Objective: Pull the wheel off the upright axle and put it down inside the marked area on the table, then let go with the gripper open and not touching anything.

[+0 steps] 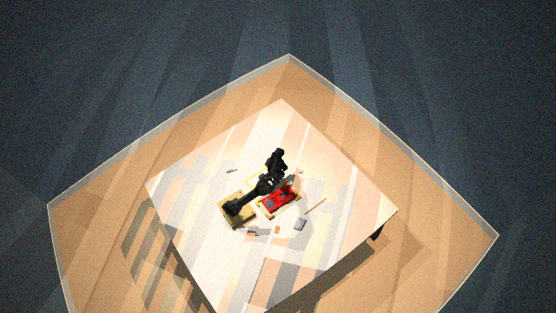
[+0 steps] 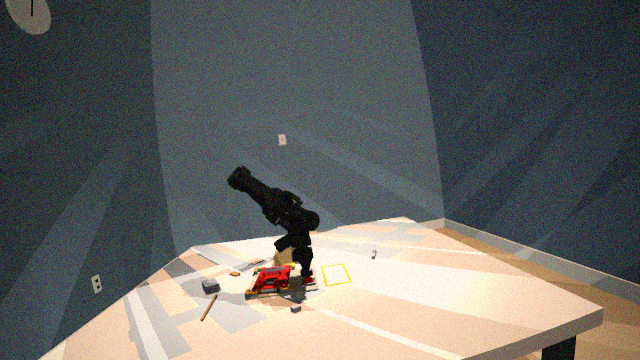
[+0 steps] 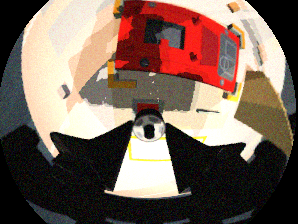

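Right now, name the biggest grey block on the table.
The grey block beside the wooden stick; the other grey pieces are far smaller.

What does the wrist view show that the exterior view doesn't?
Only the wrist view shows the gripper shut on the small grey wheel, with the dark fingers on either side of it. Only the exterior view shows the whole arm bent over the table, the walls, a grey block and a wooden stick. Both show the red car body and the yellow marked area, which the wrist view catches only partly between the fingers.
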